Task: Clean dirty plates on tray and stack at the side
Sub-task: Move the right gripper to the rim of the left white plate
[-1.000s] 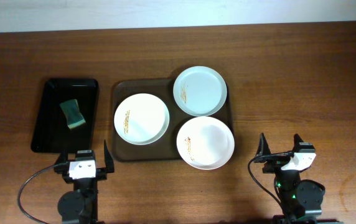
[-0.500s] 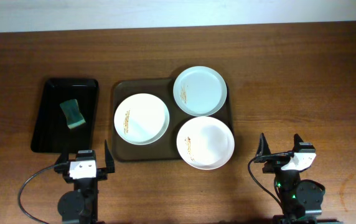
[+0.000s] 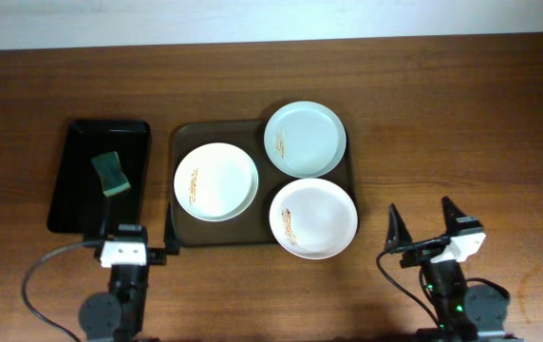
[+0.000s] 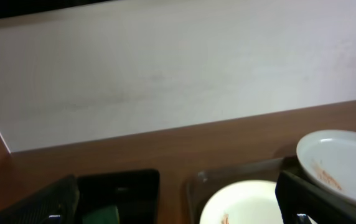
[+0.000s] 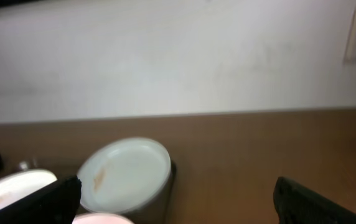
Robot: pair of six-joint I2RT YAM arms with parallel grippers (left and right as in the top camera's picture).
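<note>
Three white plates sit on the brown tray (image 3: 188,136) in the middle of the table (image 3: 461,104). The left plate (image 3: 215,181) is fully inside the rim. The top plate (image 3: 305,139) is faintly greenish and hangs over the upper right corner. The bottom-right plate (image 3: 313,218) overlaps the right and near edges. The plates touch or nearly touch, and each shows an orange-brown smear on its left part, so none looks cleaned and nothing is stacked at the side. A green sponge (image 3: 111,174) lies loose in the black tray (image 3: 70,204) just left of the brown tray, likely parked there as the wiping tool. The left gripper (image 3: 135,236) sits at the near edge between the two trays, fingers spread wide, holding nothing. The sponge is nearest to it, so that is probably its first pick. The right gripper (image 3: 420,213) sits right of the bottom-right plate, fingers also wide apart and empty, likely placed to steady or lift a plate. Judged: task is at its start.
</note>
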